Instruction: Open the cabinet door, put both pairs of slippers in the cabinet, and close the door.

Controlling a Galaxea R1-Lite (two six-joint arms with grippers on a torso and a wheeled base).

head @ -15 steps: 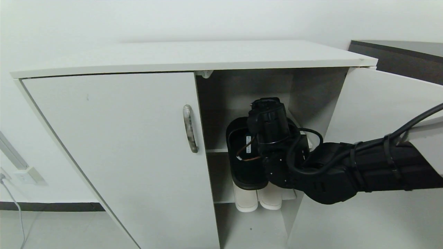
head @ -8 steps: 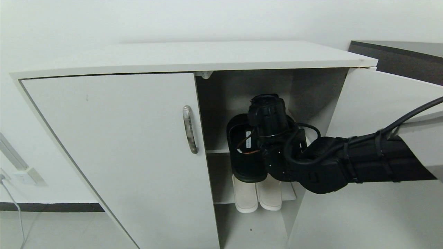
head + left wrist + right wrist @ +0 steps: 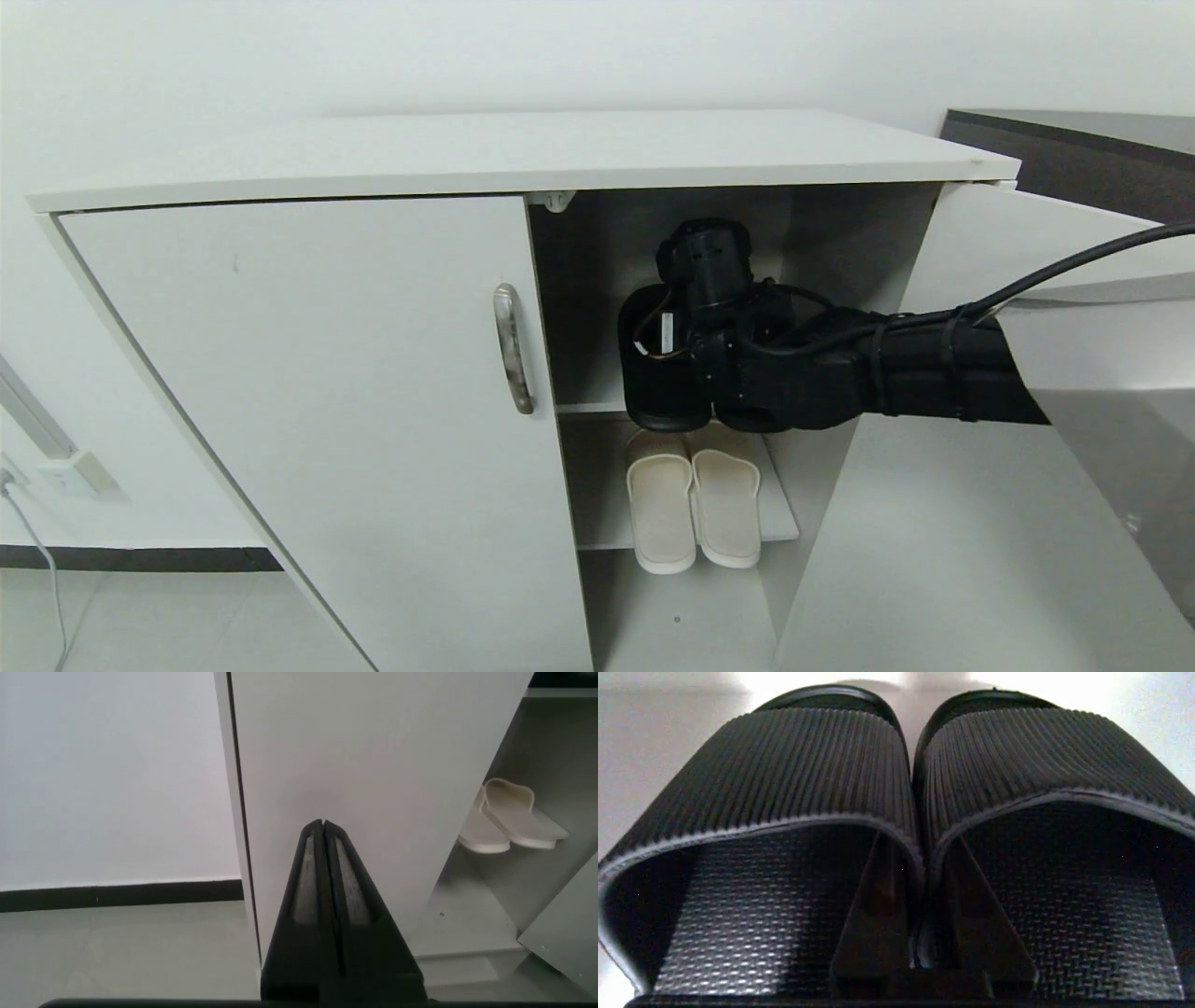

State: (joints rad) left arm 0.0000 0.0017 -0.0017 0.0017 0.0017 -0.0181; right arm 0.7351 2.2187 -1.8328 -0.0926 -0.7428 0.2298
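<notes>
A white wall [image 3: 560, 56] stands behind a white cabinet [image 3: 523, 149] on a pale floor [image 3: 140, 616]. The left door [image 3: 308, 392] is closed; its metal handle [image 3: 512, 347] sits upright near the inner edge. The right door [image 3: 934, 541] is swung open.

Right fingers [image 3: 868, 924]: clamped on the black slippers [image 3: 653, 373]. The fingers pinch the two adjoining inner walls, so one slipper lies on each side of them, side by side and touching. The ribbed straps sit just ahead of the fingertips, toes pointing away from the wrist. The pair is inside the open compartment at the upper shelf [image 3: 588, 407], with the heels projecting past the shelf's front edge. Whether the soles rest on the shelf cannot be determined.

The white slippers [image 3: 693, 509] lie directly below the right fingers on the lower shelf [image 3: 780, 527], side by side, toes inward, heels slightly over the front edge.

Left fingers [image 3: 308, 887]: pressed together, holding nothing. They are outside the cabinet and point at the face of the closed door. The white slippers are farther ahead and off to one side.
</notes>
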